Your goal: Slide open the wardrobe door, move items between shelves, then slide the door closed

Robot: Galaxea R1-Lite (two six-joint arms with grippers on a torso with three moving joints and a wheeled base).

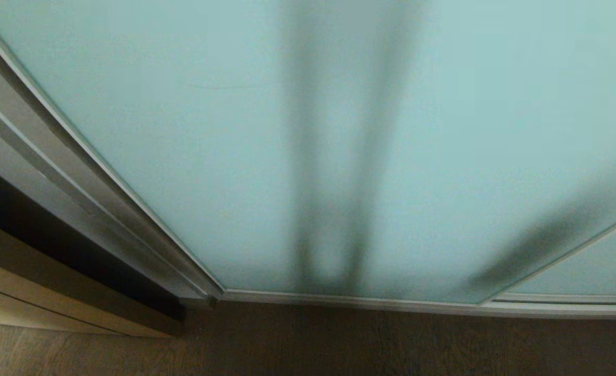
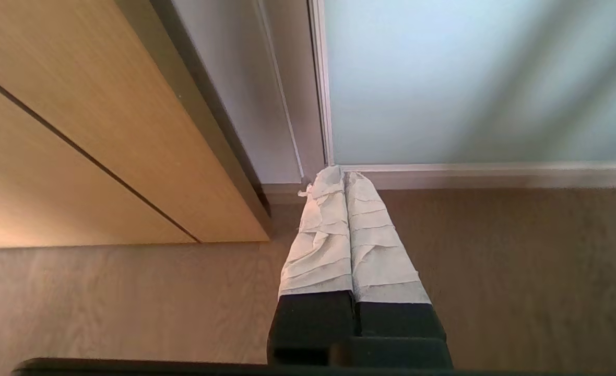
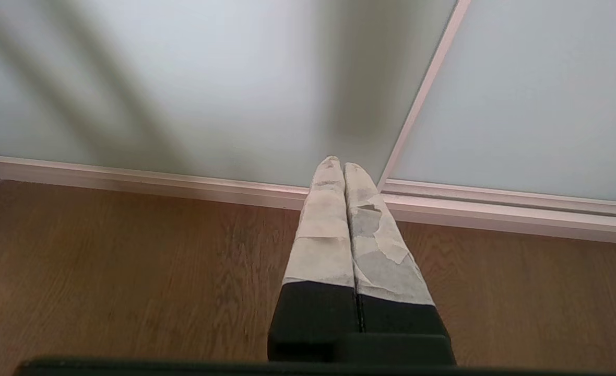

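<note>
The sliding wardrobe door (image 1: 193, 130) is fully shut and fills most of the head view, a frosted teal pane in a thin silver frame, with its long axis running straight up from the floor track. Its left vertical edge (image 1: 130, 193) meets the bottom rail at the door's lower left corner, and that edge is what the coming move most likely turns on: the panel has to be pushed sideways along the track, not pulled outward.

The left gripper (image 2: 338, 175) is the nearer one. Its cloth-wrapped fingers are pressed together with nothing between them, and the tips point at the lower left corner of the door frame, just short of it; whether they already touch the rail is hard to judge from this angle. The right gripper (image 3: 338, 163) is likewise closed and empty, aimed at the bottom rail where this panel overlaps a second glass panel (image 3: 537, 94) on the right.

To the left of the door edge stand a grey jamb and then a tan wooden cabinet (image 2: 78, 130), leaving only a narrow slot for the fingers. The wood floor (image 1: 339, 344) in front gives free room. No shelves or items show behind the frosted glass.
</note>
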